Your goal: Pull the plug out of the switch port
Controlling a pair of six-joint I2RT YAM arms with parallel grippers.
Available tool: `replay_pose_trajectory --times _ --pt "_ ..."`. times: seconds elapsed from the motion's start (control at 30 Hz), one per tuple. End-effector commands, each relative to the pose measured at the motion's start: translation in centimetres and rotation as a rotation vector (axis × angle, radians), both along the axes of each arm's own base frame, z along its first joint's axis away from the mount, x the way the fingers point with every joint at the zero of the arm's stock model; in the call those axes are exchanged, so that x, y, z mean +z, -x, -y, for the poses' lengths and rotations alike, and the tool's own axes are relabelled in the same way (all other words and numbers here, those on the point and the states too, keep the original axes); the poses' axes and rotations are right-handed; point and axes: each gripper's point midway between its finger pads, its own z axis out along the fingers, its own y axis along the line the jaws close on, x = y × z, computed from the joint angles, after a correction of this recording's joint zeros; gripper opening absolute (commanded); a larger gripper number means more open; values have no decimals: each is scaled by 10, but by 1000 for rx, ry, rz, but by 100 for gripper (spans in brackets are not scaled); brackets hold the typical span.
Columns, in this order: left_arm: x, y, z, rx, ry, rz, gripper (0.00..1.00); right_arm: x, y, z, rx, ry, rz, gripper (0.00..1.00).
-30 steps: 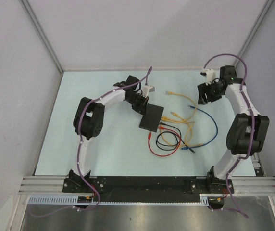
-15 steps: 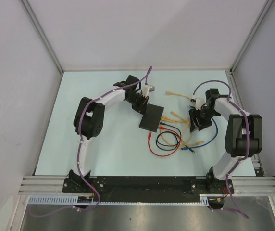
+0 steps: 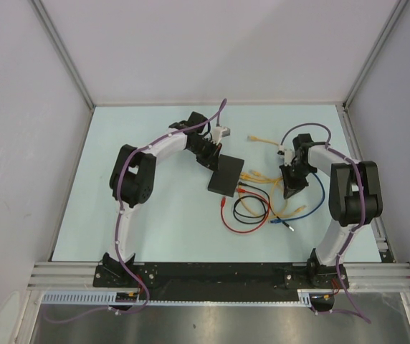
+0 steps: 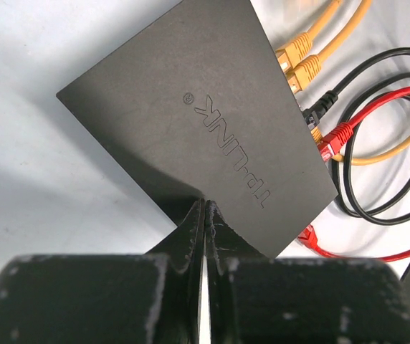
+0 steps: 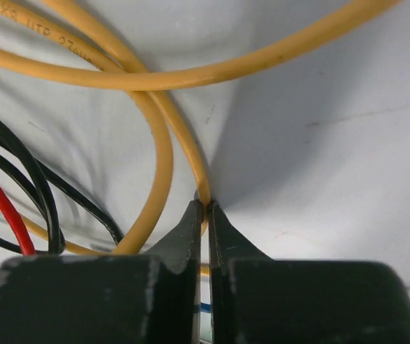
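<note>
Flat matte-black switch (image 3: 225, 177) lies on the pale table (image 3: 155, 215), with the closed left gripper (image 4: 205, 208) at its edge. It should be pinned firmly while the thin yellow cable (image 5: 183, 136), pinched in the right gripper (image 5: 205, 208), is drawn straight away from the switch.

We identify the left arm (image 3: 135, 175) and right arm (image 3: 353, 192) by white links and bulky black joint housings; a purple cable (image 3: 222, 107) runs along each. The left pincer (image 4: 205, 211) and right pincer (image 5: 205, 211) have matte black, tapered fingers with pale scuffs.
</note>
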Motion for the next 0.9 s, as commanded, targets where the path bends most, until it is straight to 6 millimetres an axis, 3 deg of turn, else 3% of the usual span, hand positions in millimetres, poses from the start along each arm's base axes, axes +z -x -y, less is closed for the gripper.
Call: replay_pose_trajectory --times 0.0,0.17,0.27,0.33,0.53,0.7,0.87 --pt "10 -4 -4 2 -3 31 3 2 1 2 89 34 18 0" --pt "12 -4 -2 4 6 25 4 34 23 16 335 -13 -43 0" --pt "10 -4 -1 8 12 16 4 33 43 37 410 12 -188 0" --pt "10 -4 0 8 17 14 4 33 45 55 374 8 -205 0" --pt "11 -4 0 10 22 13 4 30 25 93 391 95 -178 0" --pt "13 -3 -1 8 18 15 4 25 -1 93 329 74 -155 0" --pt "13 -2 -4 3 7 26 4 35 -33 115 350 184 -89 0"
